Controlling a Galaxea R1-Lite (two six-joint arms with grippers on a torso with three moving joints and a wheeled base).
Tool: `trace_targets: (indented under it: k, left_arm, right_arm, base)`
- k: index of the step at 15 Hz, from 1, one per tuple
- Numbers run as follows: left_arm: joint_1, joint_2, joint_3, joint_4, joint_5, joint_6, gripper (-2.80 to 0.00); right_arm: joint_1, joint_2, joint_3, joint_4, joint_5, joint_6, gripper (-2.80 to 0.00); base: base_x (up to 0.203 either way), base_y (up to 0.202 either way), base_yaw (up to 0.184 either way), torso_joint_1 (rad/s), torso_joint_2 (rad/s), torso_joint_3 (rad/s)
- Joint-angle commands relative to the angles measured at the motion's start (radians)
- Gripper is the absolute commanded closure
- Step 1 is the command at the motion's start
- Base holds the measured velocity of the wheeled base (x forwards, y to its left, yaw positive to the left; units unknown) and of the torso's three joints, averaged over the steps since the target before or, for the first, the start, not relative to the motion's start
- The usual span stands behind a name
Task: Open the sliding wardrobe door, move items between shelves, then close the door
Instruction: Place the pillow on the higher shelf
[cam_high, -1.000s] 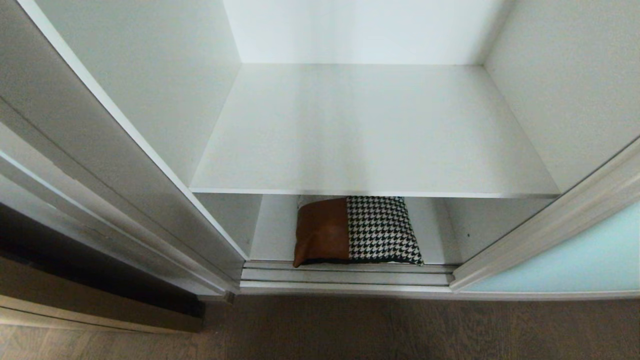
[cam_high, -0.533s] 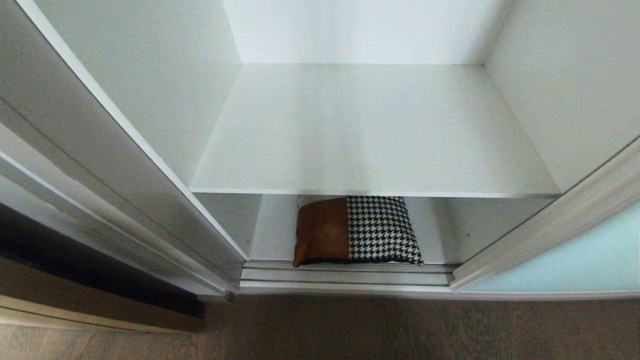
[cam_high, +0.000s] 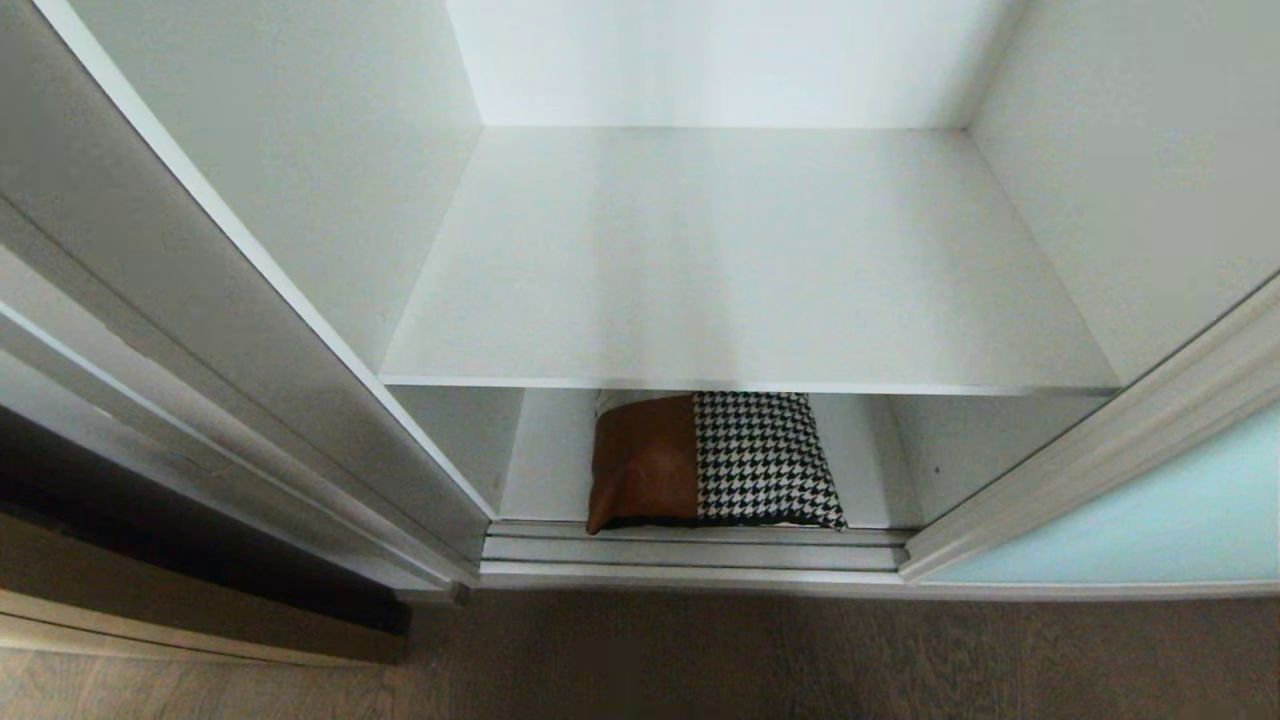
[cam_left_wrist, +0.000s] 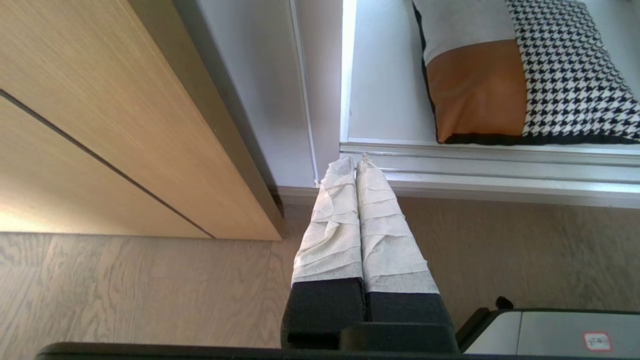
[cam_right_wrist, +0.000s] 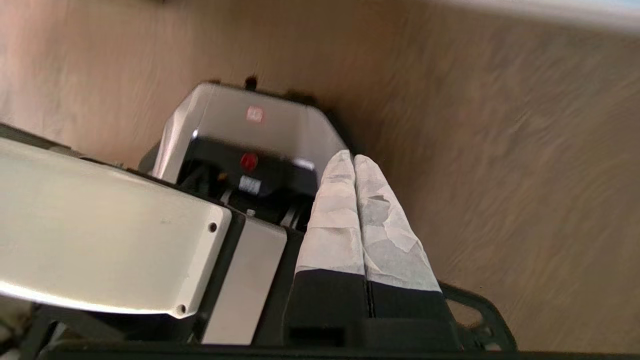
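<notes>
Your left gripper (cam_left_wrist: 356, 161) was closed and empty; ahead of it lay the door track (cam_left_wrist: 500, 170), then the cushion bag (cam_left_wrist: 525, 85). Your right gripper (cam_right_wrist: 352, 159), closed too, pointed at the robot base (cam_right_wrist: 250, 130).

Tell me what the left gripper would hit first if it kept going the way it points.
Likely the silver door track at the wardrobe's foot: the shut left gripper aims there, short of the houndstooth cushion. Depth is unclear.

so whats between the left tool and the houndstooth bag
In the left wrist view, only the silver door track lies between the shut left tool and the bag; nothing else is in that stretch.
</notes>
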Motion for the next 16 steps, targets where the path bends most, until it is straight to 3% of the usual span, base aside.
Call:
trace_targets:
  k: [1, 6, 16]
  left_arm:
    - [0.000, 0.000, 0.002, 0.000, 0.000, 0.000, 0.00]
    - [0.000, 0.000, 0.002, 0.000, 0.000, 0.000, 0.00]
    - [0.000, 0.000, 0.002, 0.000, 0.000, 0.000, 0.00]
  right_arm:
    - [0.005, 0.214, 0.051, -0.123, 0.015, -0.002, 0.00]
    - [0.027, 0.551, 0.158, -0.564, 0.031, -0.010, 0.00]
    - [0.058, 1.193, 0.183, -1.245, 0.028, -0.011, 0.00]
  base:
    - [0.000, 0.000, 0.000, 0.000, 0.00, 0.000]
    - [0.000, 0.000, 0.000, 0.000, 0.00, 0.000]
    - [0.000, 0.000, 0.000, 0.000, 0.00, 0.000]
